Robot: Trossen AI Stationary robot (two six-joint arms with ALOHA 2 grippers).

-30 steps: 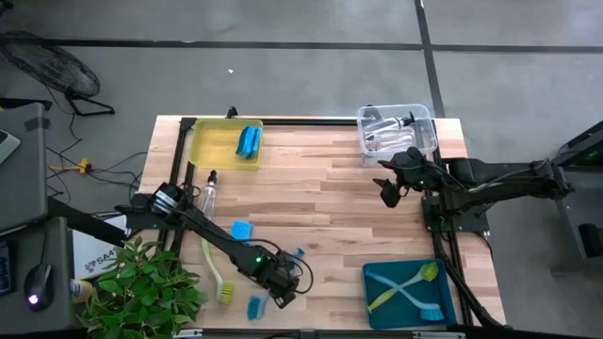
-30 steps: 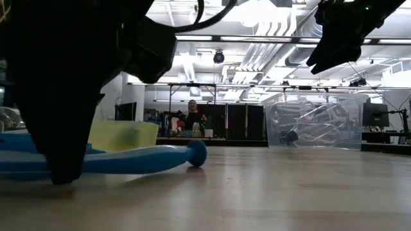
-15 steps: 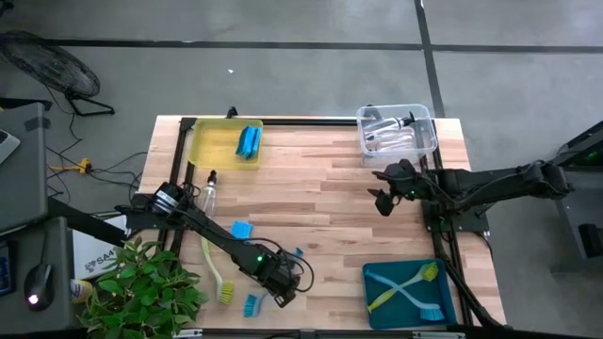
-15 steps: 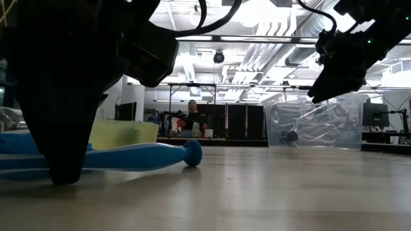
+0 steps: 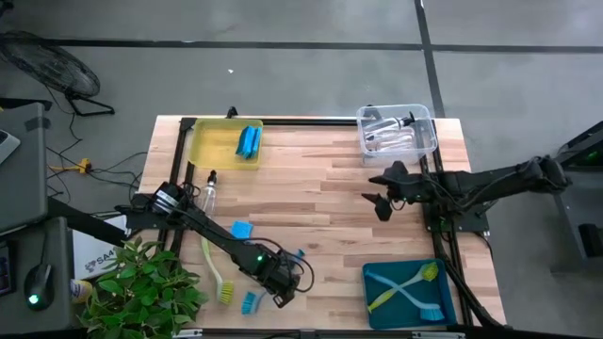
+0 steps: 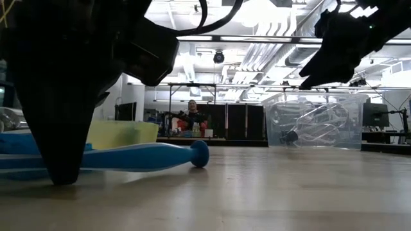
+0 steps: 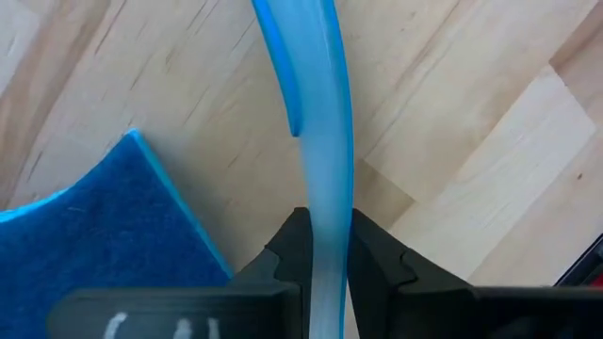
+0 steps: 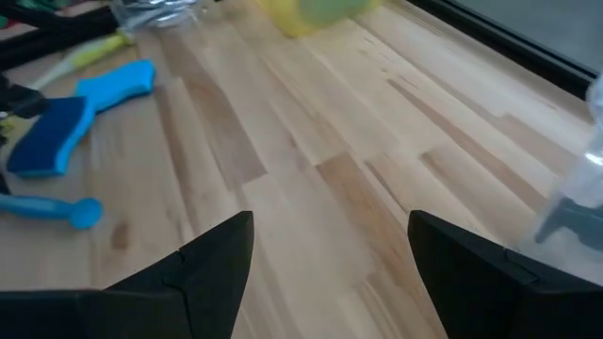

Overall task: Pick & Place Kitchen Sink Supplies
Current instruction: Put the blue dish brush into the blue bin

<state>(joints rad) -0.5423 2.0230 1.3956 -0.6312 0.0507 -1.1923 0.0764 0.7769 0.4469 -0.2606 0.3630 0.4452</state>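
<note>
While the left gripper (image 7: 320,273) pinches the blue dish brush (image 7: 316,141) by its handle near the worktop's front edge, that handle runs straight out ahead of the fingers, and the right gripper (image 5: 380,201), fingers spread and empty, hovers well apart near the right edge.

We see a grey concrete floor (image 5: 301,75) crossed by dark seams around the wooden desk (image 5: 320,202). Beyond it, bright ceiling lights (image 6: 257,16), exposed pipes and dark cabinets (image 6: 237,131) fill a large workshop, where 1 person (image 6: 191,115) sits.
</note>
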